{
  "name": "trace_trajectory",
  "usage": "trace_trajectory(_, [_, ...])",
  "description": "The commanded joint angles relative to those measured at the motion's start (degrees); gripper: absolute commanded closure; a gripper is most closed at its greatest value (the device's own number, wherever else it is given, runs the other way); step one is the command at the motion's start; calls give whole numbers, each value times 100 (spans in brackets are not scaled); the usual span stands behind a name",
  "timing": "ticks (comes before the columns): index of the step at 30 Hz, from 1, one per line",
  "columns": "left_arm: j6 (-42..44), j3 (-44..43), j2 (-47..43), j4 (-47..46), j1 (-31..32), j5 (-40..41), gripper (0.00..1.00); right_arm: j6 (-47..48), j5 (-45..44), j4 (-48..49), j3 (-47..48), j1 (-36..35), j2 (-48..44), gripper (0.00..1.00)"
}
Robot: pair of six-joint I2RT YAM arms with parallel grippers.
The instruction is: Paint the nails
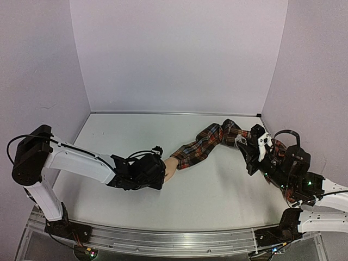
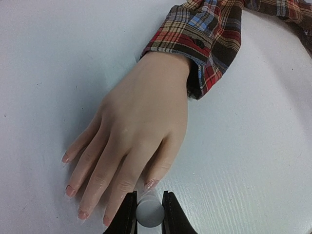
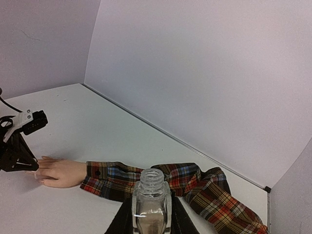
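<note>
A pale mannequin hand lies palm down on the white table, coming out of a red plaid sleeve. Its nails are small and pinkish; the thumb nail looks glossy. My left gripper is shut on a round white cap, right over that thumb tip, with a faint brush reaching onto the nail. In the top view the left gripper covers the fingers of the hand. My right gripper is shut on an open clear bottle, held upright above the sleeve.
The sleeve trails across the table to the right gripper by the right wall. Lilac walls close in the back and both sides. A metal rail runs along the near edge.
</note>
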State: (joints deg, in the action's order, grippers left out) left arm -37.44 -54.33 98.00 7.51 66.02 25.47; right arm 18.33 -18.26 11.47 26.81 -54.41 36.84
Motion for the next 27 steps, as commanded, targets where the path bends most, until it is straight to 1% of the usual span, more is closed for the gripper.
trace_trajectory(1, [171,-380,23,-86,8,18,100,-64,41,154,35,71,-96,100])
trace_trajectory(10, [266,-602,333,-144,-116,-32,100,-62,41,154,27,70,-132,100])
trace_trajectory(27, [46,-344,370,-129,-117,-89,100,-66,42,154,26,81,-126,100])
